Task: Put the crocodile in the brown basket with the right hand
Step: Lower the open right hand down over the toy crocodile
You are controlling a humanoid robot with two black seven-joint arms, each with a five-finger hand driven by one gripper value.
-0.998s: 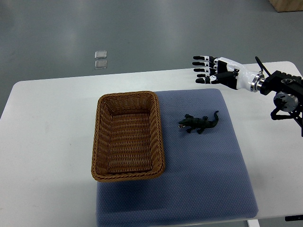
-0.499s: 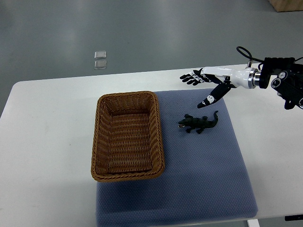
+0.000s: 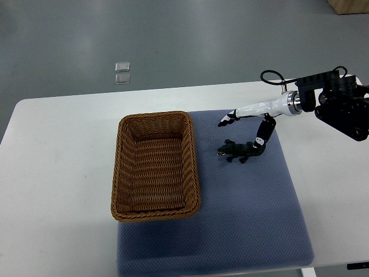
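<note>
Small dark-green toy crocodile (image 3: pixel 239 151) lies on blue-grey cloth mat (image 3: pixel 248 219), just right of the rectangular brown woven wicker basket (image 3: pixel 155 215), outside it. Right hand (image 3: pixel 252 111) hovers over the crocodile, also right of basket. Fingers (image 3: pixel 226 119) spread, grasping nothing. Thumb hangs at the tail, contact unclear. White counter (image 3: pixel 57 173) beneath.

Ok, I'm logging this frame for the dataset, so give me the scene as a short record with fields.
table: white
blue mat: on the table
brown basket: empty, overlapping the mat's left edge
crocodile: on the mat, right of the basket
right hand: open, over the crocodile's tail, contact unclear
left hand: not in view
</note>
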